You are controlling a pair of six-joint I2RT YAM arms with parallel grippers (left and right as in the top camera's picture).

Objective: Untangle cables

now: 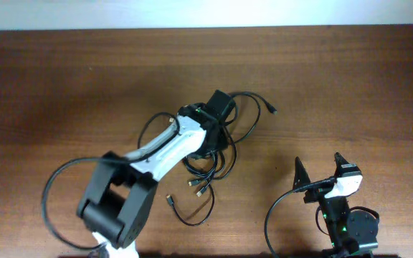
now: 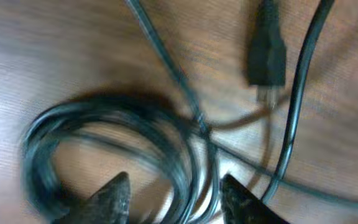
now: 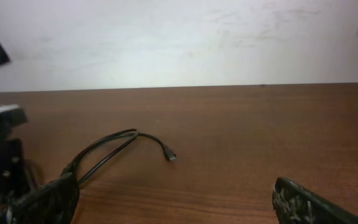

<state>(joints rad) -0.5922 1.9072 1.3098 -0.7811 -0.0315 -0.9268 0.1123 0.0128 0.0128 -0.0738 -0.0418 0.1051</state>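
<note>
Not much progress on this one, tbh. The cables sit in one messy heap in the middle of the desk, with loops crossing over each other and a few strands running through the coil. A couple of ends do stick out free: one plug lies just beside the coil, and another thin end trails off toward the back of the desk. But none of the three cords looks pulled clear of the others, so pretty much all the real separating is left to do.

The left hand is right down over the heap with its fingers apart, straddling a few strands of the coil. It isn't clamped on anything, and it's hard to tell whether the tips actually touch the cord. The right hand hangs off to the side, well apart from the heap, fingers spread wide with nothing between them.
</note>
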